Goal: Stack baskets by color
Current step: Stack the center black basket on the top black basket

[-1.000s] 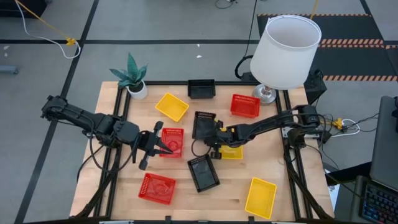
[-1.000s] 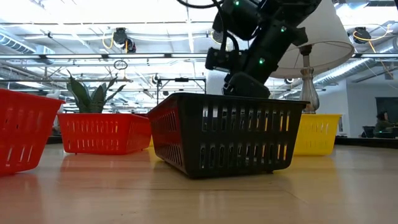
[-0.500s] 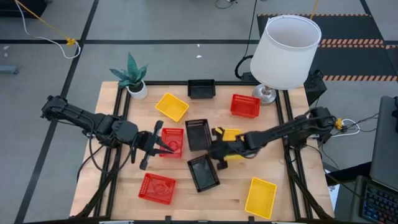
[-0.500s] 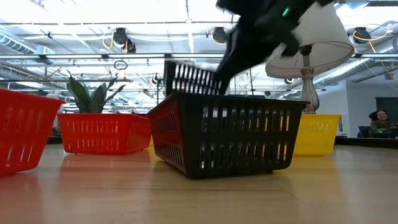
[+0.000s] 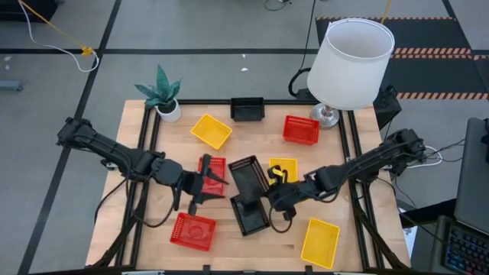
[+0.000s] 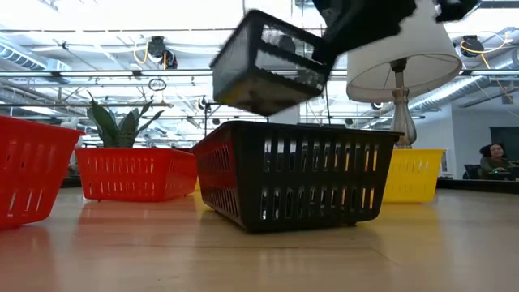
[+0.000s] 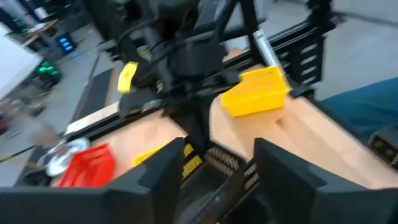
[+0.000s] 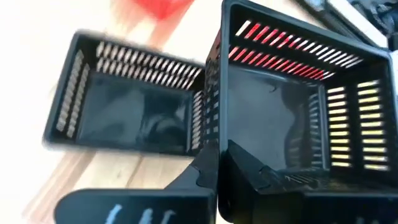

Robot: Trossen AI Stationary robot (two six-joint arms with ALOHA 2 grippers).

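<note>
My right gripper [image 5: 269,192] is shut on a black basket [image 5: 248,176] and holds it in the air, tilted, over a second black basket [image 6: 296,174] that rests on its base on the table. A third black basket [image 5: 247,108] stands at the far edge. My left gripper [image 5: 203,186] is open just beside a red basket [image 5: 214,169], with nothing seen between its fingers [image 7: 166,171]. Two more red baskets [image 5: 192,231] [image 5: 301,129] and three yellow ones [image 5: 212,130] [image 5: 284,168] [image 5: 319,242] lie scattered on the table. My right gripper pinches one side wall of the black basket at its rim [image 8: 214,146], near a corner, one finger inside the basket and one outside. The fingers slant down from the table's right. The basket [image 6: 268,61] is lifted clear and tilted, open side up.
A white lamp [image 5: 350,65] stands at the far right corner and a potted plant [image 5: 162,95] at the far left corner. Black frame rails [image 5: 357,206] run along the table's left and right sides. A person [image 6: 493,160] sits far back in the room.
My right gripper has risen and gone toward the table's near side, rolling as it went. Its black basket has come up off the table, tipped, and now hangs over the other black basket. My left gripper has opened and shifted a little toward the table's near-right.
</note>
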